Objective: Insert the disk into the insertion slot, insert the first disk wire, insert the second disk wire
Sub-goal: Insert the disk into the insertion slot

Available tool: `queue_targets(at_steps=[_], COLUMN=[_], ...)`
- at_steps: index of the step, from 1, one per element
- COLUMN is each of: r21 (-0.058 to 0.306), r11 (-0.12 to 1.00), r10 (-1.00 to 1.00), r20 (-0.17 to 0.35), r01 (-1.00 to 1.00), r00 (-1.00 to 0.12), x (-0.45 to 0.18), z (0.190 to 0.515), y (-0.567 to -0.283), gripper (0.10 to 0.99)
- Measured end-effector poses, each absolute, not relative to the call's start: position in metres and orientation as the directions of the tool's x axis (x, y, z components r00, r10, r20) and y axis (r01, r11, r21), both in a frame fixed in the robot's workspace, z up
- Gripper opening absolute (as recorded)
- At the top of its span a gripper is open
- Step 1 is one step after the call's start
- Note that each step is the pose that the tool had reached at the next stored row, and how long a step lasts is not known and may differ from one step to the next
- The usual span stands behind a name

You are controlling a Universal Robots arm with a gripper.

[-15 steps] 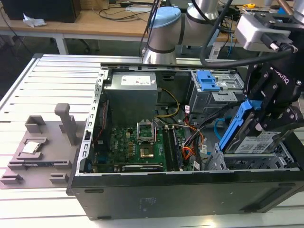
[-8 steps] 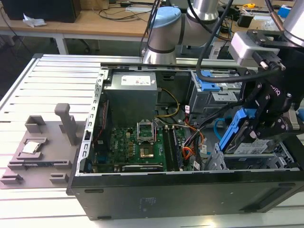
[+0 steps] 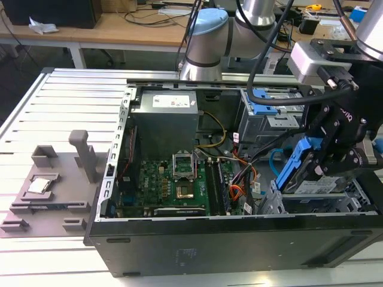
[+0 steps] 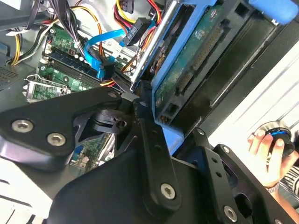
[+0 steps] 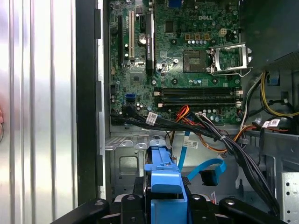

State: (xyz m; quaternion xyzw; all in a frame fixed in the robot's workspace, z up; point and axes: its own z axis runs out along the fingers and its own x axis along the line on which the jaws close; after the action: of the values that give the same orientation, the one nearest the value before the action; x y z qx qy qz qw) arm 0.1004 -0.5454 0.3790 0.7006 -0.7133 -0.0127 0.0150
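Open black desktop PC case (image 3: 179, 251) is lying on its side on a slatted aluminium table (image 3: 60, 89), with the green motherboard (image 3: 173, 179) facing up. At the exterior view's right, the black pincer (image 3: 316, 162) of the robot arm is clamping the silver rectangular hard drive in its bright blue plastic carrier frame (image 3: 297, 164). It is holding the drive tilted, one edge up, just above the silver perforated sheet-metal drive bay (image 3: 270, 204) in the case's corner, so the drive isn't seated in the bay yet. In the second wrist view the drive's green circuit-board underside is facing the camera. The thin light-blue cable (image 5: 205, 167) is looping loose next to the bay w/ its dark plug hanging free (not plugged into the drive). The short orange-red wire lead (image 5: 183, 112) is lying near the motherboard's edge, among black cables. A person's hand (image 4: 268, 149) is gripping a small round device outside the case.
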Motion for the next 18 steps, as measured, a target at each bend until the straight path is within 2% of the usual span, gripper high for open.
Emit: queue_targets(at_steps=[1, 2, 8, 9, 10, 12, 18], r21=[0.039, 0.039, 0.039, 0.039, 0.039, 0.039, 0.039], r11=[0.018, 0.018, 0.018, 0.018, 0.018, 0.018, 0.018], r10=[-1.000, -1.000, -1.000, -1.000, -1.000, -1.000, -1.000], r20=[0.003, 0.003, 0.003, 0.003, 0.003, 0.003, 0.003], r01=[-0.999, -0.999, -0.999, -0.999, -0.999, -0.999, -0.999], r00=[-0.018, -0.018, -0.018, -0.018, -0.018, -0.018, -0.018], x=[0.1004, 0.1003, 0.1003, 0.1004, 0.1004, 0.1003, 0.1004], z=[0.3790, 0.3789, 0.3787, 0.3787, 0.3787, 0.3786, 0.3784], y=[-0.5454, -0.5453, -0.5454, -0.5454, -0.5454, -0.5454, -0.5454], gripper=[0.376, 0.439, 0.424, 0.361, 0.235, 0.118, 0.106])
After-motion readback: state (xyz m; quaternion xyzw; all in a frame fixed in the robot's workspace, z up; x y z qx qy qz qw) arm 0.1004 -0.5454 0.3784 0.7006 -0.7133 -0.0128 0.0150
